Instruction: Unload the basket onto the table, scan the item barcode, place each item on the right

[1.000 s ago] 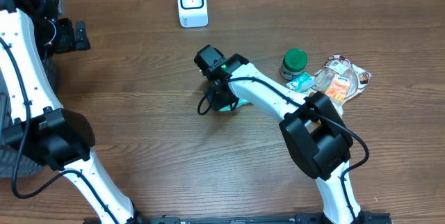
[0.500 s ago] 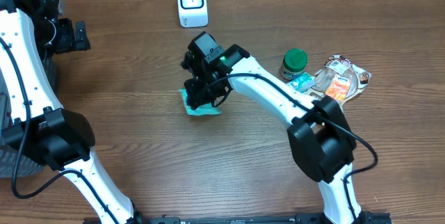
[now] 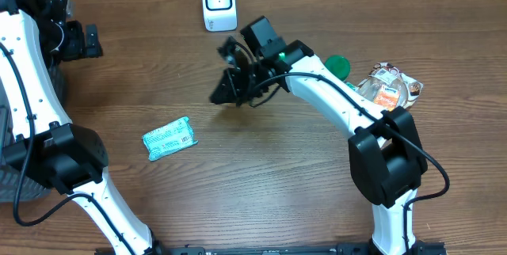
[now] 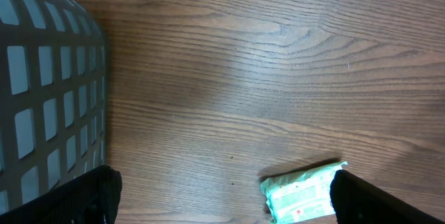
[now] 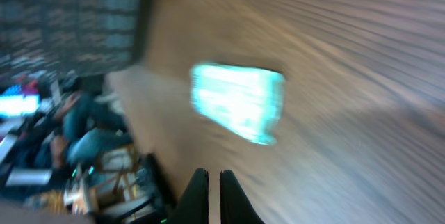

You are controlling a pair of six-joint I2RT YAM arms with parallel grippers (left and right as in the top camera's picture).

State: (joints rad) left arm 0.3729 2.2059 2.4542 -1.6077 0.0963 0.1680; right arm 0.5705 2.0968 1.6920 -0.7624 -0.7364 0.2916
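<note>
Packet (image 3: 169, 138): teal, flat on bench (image 3: 261, 184), left-centre, apart from both arms.
R end effector (image 5: 211, 179): fingers together, empty, above bench nr scanner (image 3: 219, 3).
L end effector (image 4: 226, 195): fingers wide apart, empty.
Basket (image 4: 49, 92): grey, far left; contents can't tell.

Blur smears the right wrist view: the teal packet (image 5: 238, 102) shows no readable print. The left wrist view's bottom edge cuts that packet, its left edge the grey basket (image 4: 49, 99). Overhead, the right arm (image 3: 333, 98) half-hides the green-lidded jar (image 3: 341, 66).
</note>
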